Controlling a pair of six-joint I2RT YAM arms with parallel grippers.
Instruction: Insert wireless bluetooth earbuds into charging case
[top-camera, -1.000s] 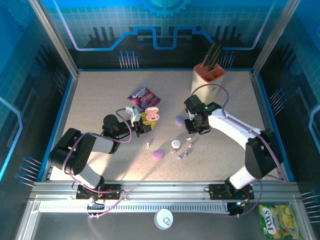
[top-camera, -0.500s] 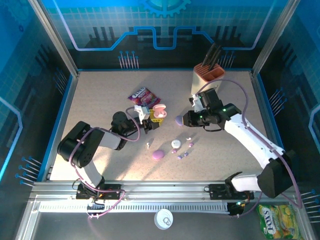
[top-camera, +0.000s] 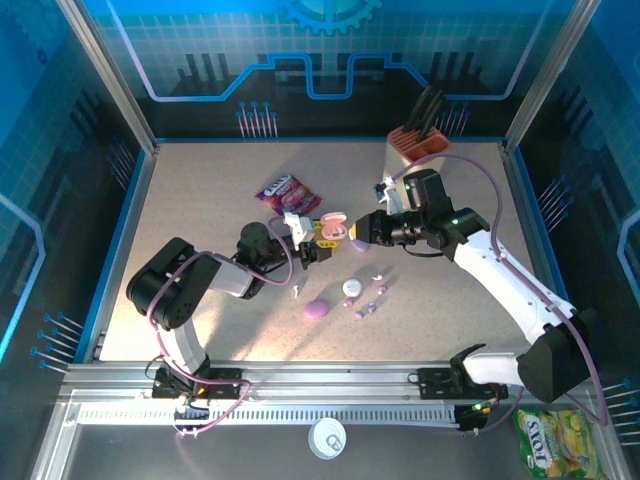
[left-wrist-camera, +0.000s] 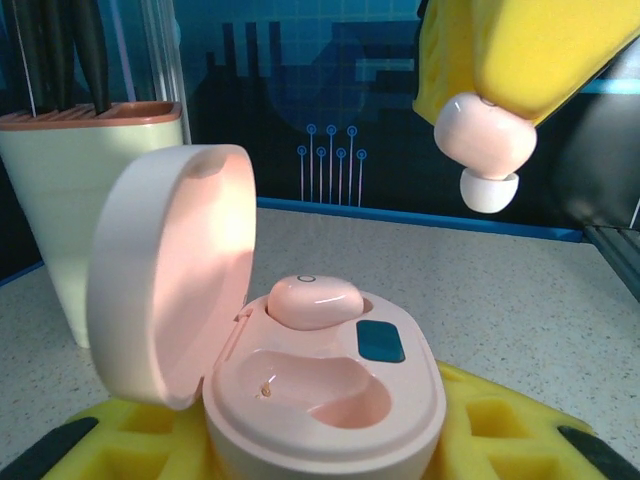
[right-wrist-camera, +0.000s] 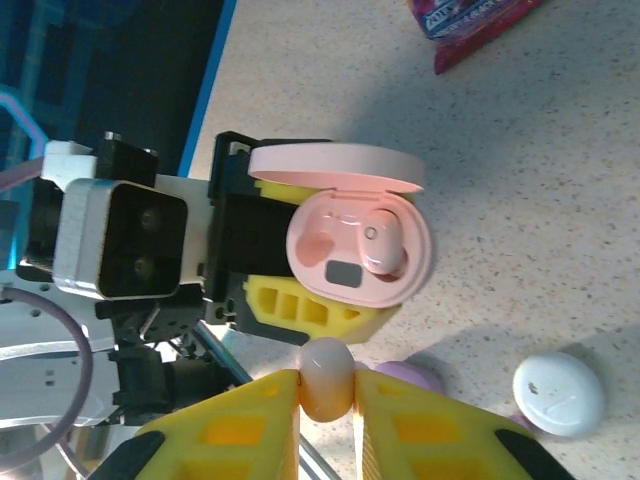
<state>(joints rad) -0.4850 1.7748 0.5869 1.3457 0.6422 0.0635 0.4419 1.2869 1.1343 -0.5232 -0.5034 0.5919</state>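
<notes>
My left gripper (top-camera: 318, 240) is shut on the open pink charging case (left-wrist-camera: 330, 400), yellow pads on both its sides, lid (left-wrist-camera: 170, 270) tipped up to the left. One pink earbud (left-wrist-camera: 313, 300) sits in the far socket. The near socket (left-wrist-camera: 310, 385) holds nothing. My right gripper (right-wrist-camera: 327, 395) is shut on a second pink earbud (right-wrist-camera: 327, 380), white tip down. That bud hangs above and to the right of the case in the left wrist view (left-wrist-camera: 485, 140). In the top view the right gripper (top-camera: 360, 232) is close beside the case (top-camera: 330, 228).
A knife block (top-camera: 418, 160) stands at the back right and a snack packet (top-camera: 288, 192) lies behind the case. On the table in front lie a purple case (top-camera: 317, 308), a white case (top-camera: 352, 288) and loose small buds (top-camera: 365, 308). A lilac case (right-wrist-camera: 415, 375) lies under my right gripper.
My right arm has swung left and up with the pink earbud, toward the case. My left gripper has carried the open case to the right, so the two now nearly meet.
</notes>
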